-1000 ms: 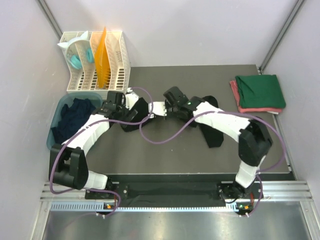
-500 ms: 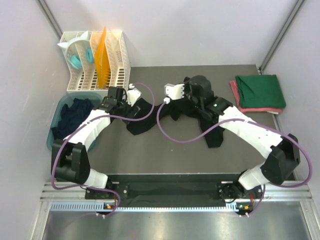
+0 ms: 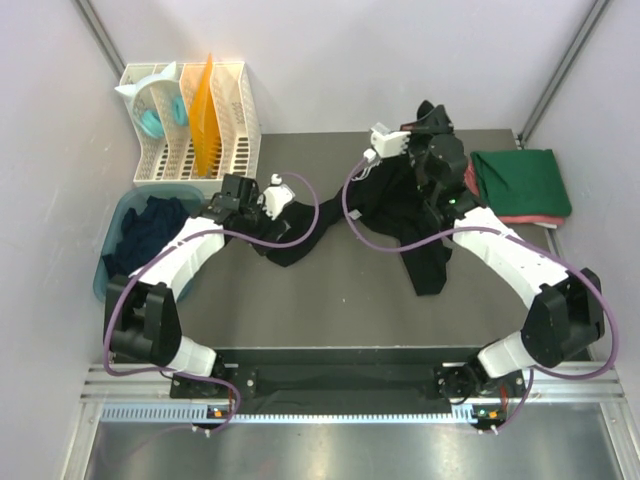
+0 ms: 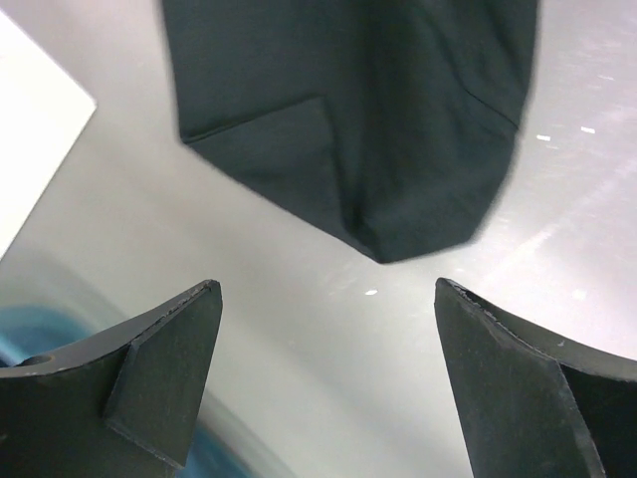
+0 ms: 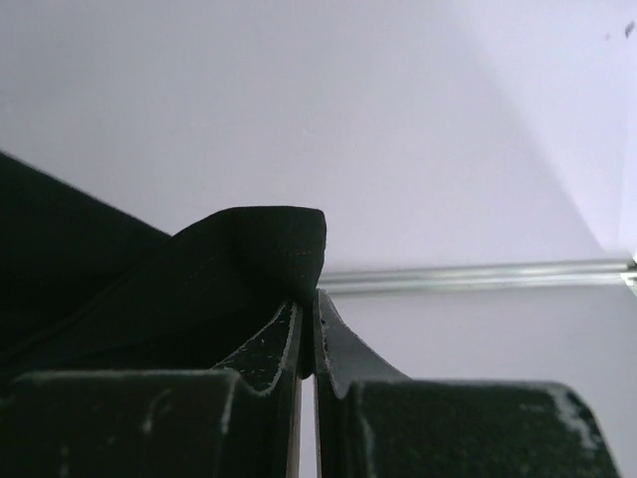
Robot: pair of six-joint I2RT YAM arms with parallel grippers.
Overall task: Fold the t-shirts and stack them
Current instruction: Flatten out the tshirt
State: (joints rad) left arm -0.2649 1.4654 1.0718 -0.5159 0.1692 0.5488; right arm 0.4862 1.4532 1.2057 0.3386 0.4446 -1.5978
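Top external view, from the left: the teal-blue tub holds a heap of dark navy or black t-shirts, not yet folded. Just to its right the left gripper hovers low over the table. Its jaws are spread wide with nothing between them. In the left wrist view the left gripper looks down on a hemmed corner of the black t-shirt lying flat ahead of the fingertips.

That black t-shirt hangs in a loose, bunched drape across the middle of the table, with one end trailing near the left gripper and another lobe resting toward the near right. Its top is held up at the back by the right gripper. The right wrist view shows those jaws pressed together on a thin fold of the cloth.

At the far right a folded dark green t-shirt sits on a folded pinkish-red t-shirt.

The cloth looks light, limp and not slippery. It will sag and twist from a single pinch, so it probably needs a second hold. The hem corner in front of the left gripper seems the sensible place to pinch, so the shirt can be stretched flat between both arms.
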